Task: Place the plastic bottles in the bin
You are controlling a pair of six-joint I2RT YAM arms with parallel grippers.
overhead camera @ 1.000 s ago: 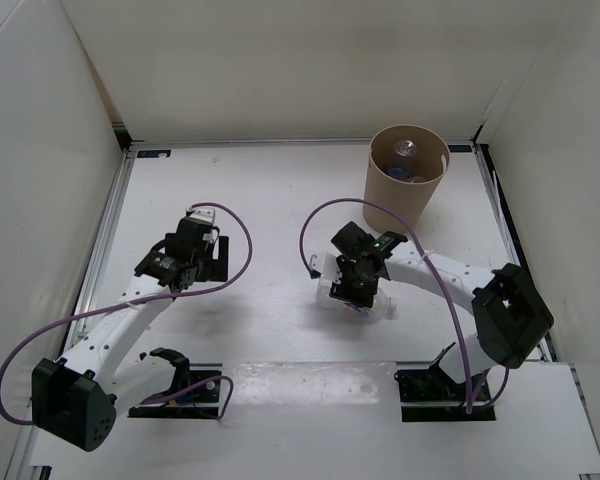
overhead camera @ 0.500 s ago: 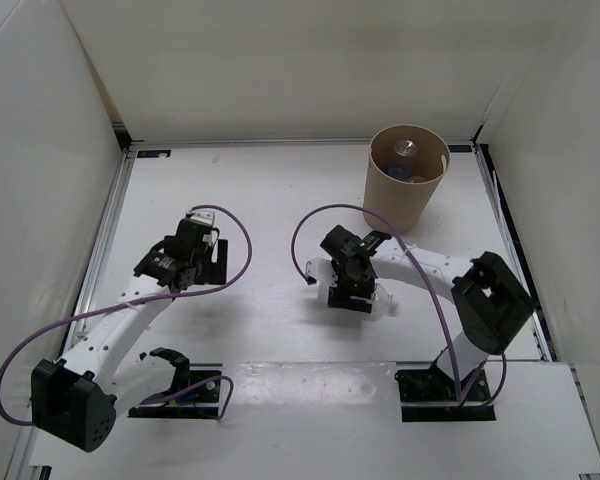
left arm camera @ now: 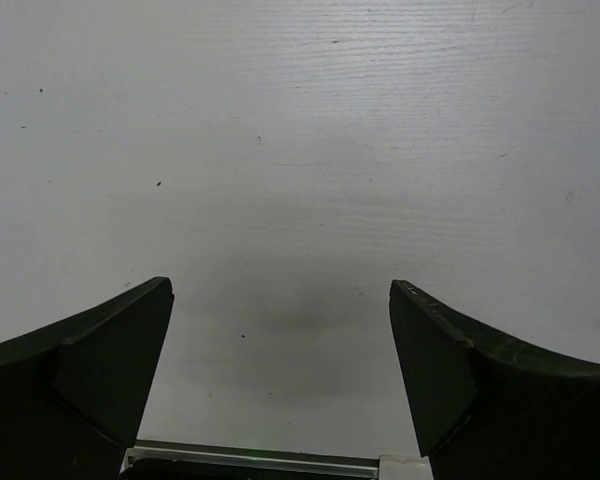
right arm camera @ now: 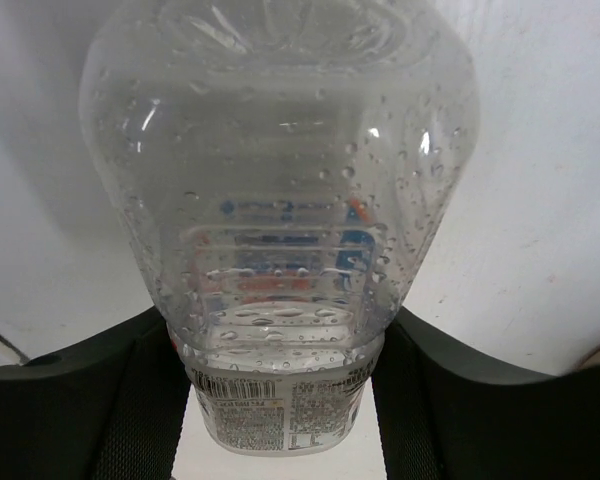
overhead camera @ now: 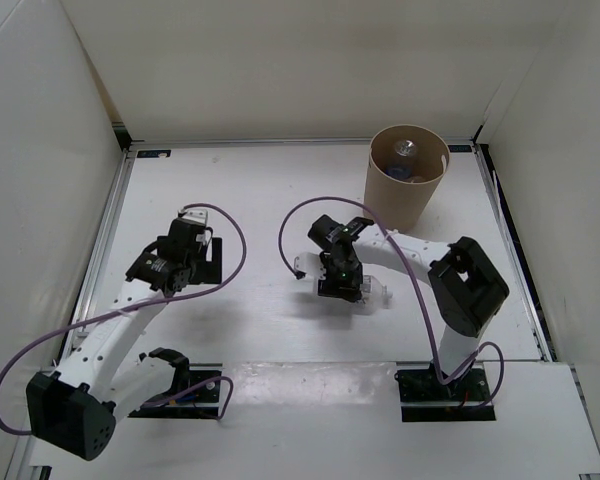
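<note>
My right gripper (overhead camera: 342, 278) is clamped on the clear bottle (right arm camera: 280, 200), which lies on the table (overhead camera: 250, 190). The bin (overhead camera: 405, 200) stands at one o'clock from it, with other bottles (overhead camera: 407, 150) inside. My left gripper (left arm camera: 280, 300) hangs spread wide at nine o'clock, well apart.

The bottle (right arm camera: 280, 200) is glossy clear plastic, the bin (overhead camera: 395, 195) matt cardboard.

Right pincer (overhead camera: 342, 284) farther left now, jaws newly snug around clear bottle (right arm camera: 280, 200).
</note>
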